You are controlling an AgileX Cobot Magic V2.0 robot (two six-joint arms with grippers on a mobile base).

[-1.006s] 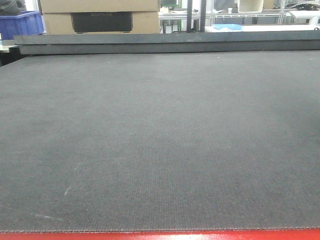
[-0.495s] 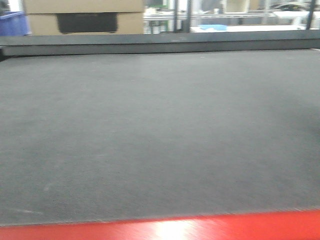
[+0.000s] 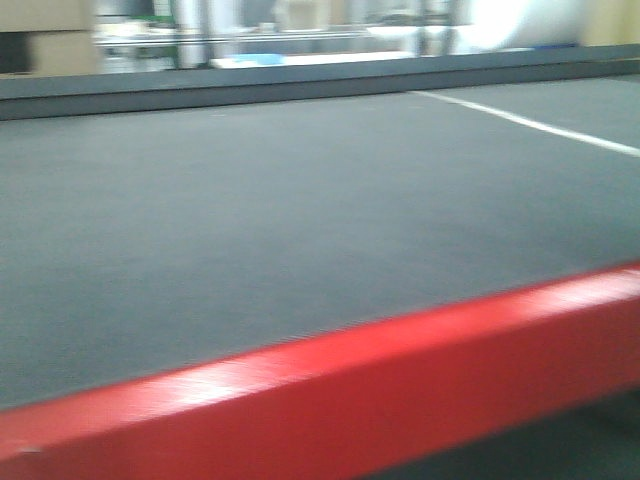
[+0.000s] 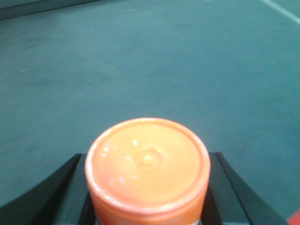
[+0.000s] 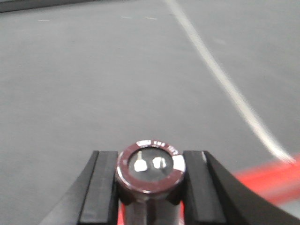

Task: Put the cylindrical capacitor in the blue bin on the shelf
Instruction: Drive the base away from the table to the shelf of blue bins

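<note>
Right pincer (image 5: pixel 150 190) is pinching cylindrical capacitor (image 5: pixel 150 168), white stripe (image 5: pixel 225 79) running at its 2 o'clock. Left pincer (image 4: pixel 147 197) is pinching orange cylinder (image 4: pixel 147 164) over table (image 4: pixel 140 61).

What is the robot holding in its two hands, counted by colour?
Orange: 1, the orange cylinder held in the left hand.
Dark maroon: 1, the cylindrical capacitor held in the right hand.
Total: 2.

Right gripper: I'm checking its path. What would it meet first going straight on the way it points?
Nothing stands in line: the right gripper, shut on the cylindrical capacitor, faces only bare grey mat; depth is unclear.
</note>
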